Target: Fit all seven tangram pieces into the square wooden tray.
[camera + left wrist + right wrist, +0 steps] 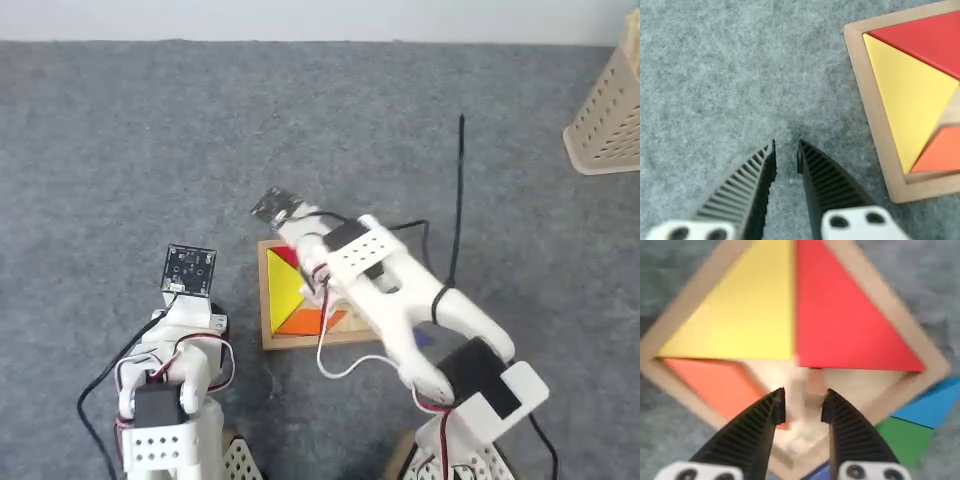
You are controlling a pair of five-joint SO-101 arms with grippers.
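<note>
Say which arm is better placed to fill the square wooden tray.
Right, probably: right gripper hangs open over the square wooden tray, blue piece and green piece beside it; left gripper is over carpet.

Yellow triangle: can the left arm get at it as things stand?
Probably yes. The yellow triangle lies uncovered on the side of the tray nearest the left gripper, which hangs over carpet just outside that rim. The right gripper is over the tray's middle, so room may be tight.
</note>
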